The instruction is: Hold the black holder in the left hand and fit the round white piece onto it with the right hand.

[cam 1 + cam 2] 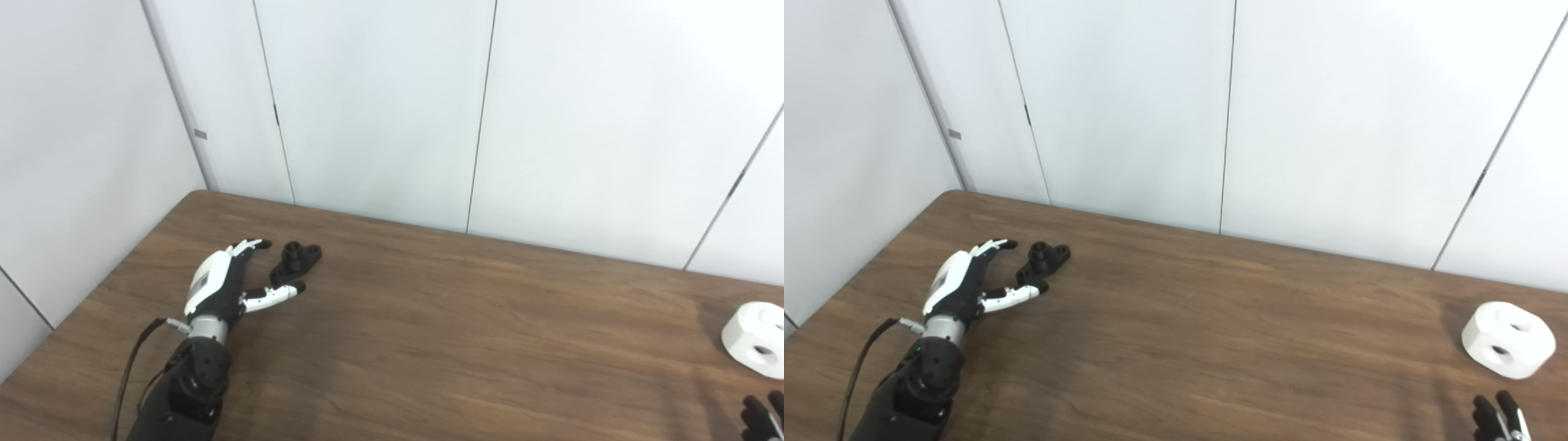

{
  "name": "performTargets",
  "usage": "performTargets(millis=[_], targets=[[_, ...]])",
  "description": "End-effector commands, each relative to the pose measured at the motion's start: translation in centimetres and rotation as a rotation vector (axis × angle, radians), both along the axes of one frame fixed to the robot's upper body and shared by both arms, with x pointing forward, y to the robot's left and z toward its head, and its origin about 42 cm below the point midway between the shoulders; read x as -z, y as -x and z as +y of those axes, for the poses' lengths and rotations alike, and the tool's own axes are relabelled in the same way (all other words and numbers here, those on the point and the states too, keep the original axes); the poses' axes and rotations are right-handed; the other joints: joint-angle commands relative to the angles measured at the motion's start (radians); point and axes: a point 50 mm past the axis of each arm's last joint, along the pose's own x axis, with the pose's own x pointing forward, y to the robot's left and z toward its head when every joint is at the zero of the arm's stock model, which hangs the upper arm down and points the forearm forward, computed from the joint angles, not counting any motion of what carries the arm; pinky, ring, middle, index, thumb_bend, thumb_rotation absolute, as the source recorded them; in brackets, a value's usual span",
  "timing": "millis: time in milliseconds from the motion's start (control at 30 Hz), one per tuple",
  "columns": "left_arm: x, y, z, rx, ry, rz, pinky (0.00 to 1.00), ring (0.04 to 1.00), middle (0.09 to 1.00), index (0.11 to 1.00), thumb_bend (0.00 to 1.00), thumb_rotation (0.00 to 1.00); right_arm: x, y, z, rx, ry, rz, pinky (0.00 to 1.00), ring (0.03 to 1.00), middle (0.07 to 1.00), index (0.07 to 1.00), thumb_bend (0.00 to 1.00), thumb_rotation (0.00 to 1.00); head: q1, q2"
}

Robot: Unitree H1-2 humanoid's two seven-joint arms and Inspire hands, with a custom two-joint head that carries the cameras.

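The left hand [228, 283] is lying spread, holding nothing, fingers flanking the black holder [296, 261] near the table's [465, 343] far-left corner. The round white piece [1508, 339] is sitting far right — the right hand [1499, 419] is cropped, grip unreadable.

The left arm comes in from the lower left corner, its dark forearm angled up and to the right toward the black holder [296, 260]. The left hand [228, 283] lies low over the surface, fingers [250, 245] spread apart and thumb extended, the holder lying between them, not yet gripped. The right hand [1499, 418] shows only as dark fingertips at the bottom right edge; its pose cannot be judged.
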Motion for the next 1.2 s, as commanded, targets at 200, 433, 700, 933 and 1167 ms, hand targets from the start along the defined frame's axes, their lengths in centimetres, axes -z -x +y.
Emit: performTargets(millis=[200,433,700,933,1167], targets=[[-3.4,-3.5,0.6,-0.035,-0.079,-0.086,1.00,0.987,0.942,0.838,0.89,0.39,3.2,6.9,0.4,0.018,-0.032,0.167,1.00,0.922,0.892,0.923,0.36,1.00,-0.005,0.006],[-3.3,-4.4,1.1,-0.042,-0.087,-0.063,1.00,0.984,0.938,0.838,0.89,0.38,3.2,7.2,0.7,0.019,-0.037,0.159,1.00,0.890,0.886,0.900,0.37,1.00,-0.006,0.005],[-3.8,-5.1,1.3,-0.043,-0.076,-0.052,1.00,0.986,0.935,0.844,0.87,0.41,3.1,7.3,1.1,0.011,-0.062,0.148,0.94,0.930,0.928,0.905,0.38,1.00,-0.011,0.007],[-3.9,-5.7,1.5,-0.040,-0.089,-0.040,1.00,0.987,0.933,0.846,0.87,0.42,3.2,7.5,1.2,0.020,-0.059,0.143,0.88,0.904,0.924,0.900,0.40,1.00,-0.019,0.009],[-3.9,-5.9,1.1,-0.040,-0.114,-0.039,1.00,0.976,0.929,0.822,0.85,0.42,3.1,7.7,1.3,0.017,-0.053,0.143,0.90,0.933,0.937,0.916,0.42,1.00,-0.022,0.011]])
